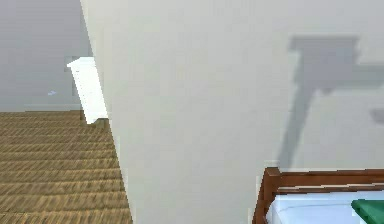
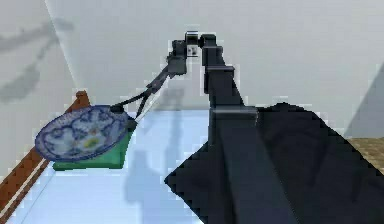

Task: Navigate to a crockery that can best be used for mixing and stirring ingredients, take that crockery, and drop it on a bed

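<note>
Pale sheets cover the bed, wooden frame along one edge. Just inside that frame the blue-patterned bowl tilts above a green block on the bed, the hand by its rim; whether the hand grips it cannot be told. Released here, the bowl might slide off the block onto the frame. Farther across lies a dark blanket.

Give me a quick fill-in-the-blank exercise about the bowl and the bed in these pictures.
The bowl has a ___ patterned rim.
The bed has a frame made of ___.
The item showing just below the bowl is ___.
Missing words: blue, wood, green.
</note>
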